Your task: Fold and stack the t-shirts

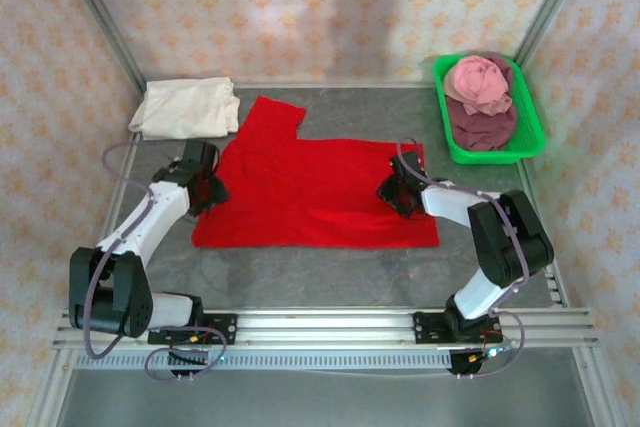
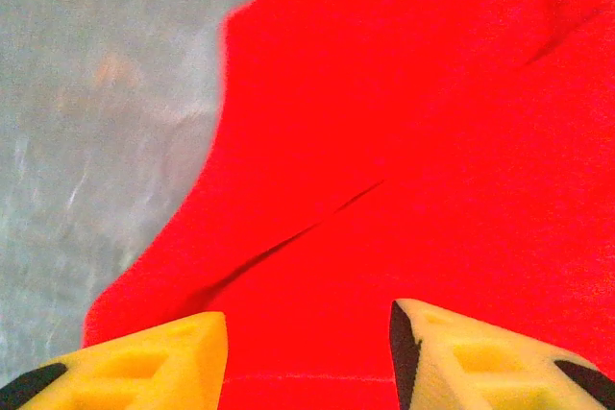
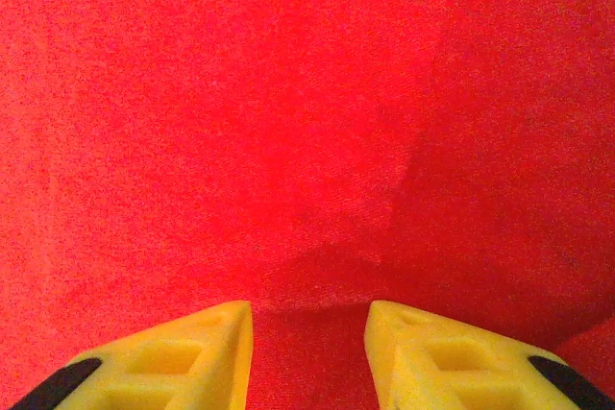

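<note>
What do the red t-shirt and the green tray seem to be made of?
Red t-shirt: soft knitted cloth, matte; up close it shows a fine fuzzy texture, and it creases. Green tray: probably moulded plastic, smooth and slightly glossy, with a thin stiff rim.

surface: grey table (image 1: 330, 272) | mid: red t-shirt (image 1: 320, 192) folded in half | far-left: cream t-shirt (image 1: 188, 107) folded | far-right: green tray (image 1: 495, 157)

red t-shirt (image 1: 310, 187): matt cloth | green tray (image 1: 495, 156): glossy plastic | table (image 1: 300, 272): smooth matt
</note>
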Robot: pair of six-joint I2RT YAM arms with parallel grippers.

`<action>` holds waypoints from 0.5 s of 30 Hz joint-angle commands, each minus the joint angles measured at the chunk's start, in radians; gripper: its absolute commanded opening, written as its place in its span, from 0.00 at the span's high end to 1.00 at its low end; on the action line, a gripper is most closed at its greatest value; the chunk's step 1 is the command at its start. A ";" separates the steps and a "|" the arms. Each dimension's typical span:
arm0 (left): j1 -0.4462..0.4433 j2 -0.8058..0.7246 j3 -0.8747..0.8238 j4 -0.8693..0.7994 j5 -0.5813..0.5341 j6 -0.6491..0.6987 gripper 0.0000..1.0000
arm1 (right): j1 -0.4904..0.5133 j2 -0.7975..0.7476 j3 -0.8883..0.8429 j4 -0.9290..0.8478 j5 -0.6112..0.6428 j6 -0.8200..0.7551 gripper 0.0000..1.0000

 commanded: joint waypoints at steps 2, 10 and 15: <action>-0.083 0.197 0.201 -0.022 -0.051 0.104 0.51 | -0.022 -0.025 -0.043 -0.051 0.089 0.018 0.62; -0.154 0.491 0.348 0.120 0.070 0.080 0.53 | 0.026 0.032 0.157 -0.108 0.022 -0.145 0.61; -0.154 0.549 0.335 0.151 0.073 0.063 0.54 | 0.069 0.157 0.295 -0.160 0.029 -0.188 0.60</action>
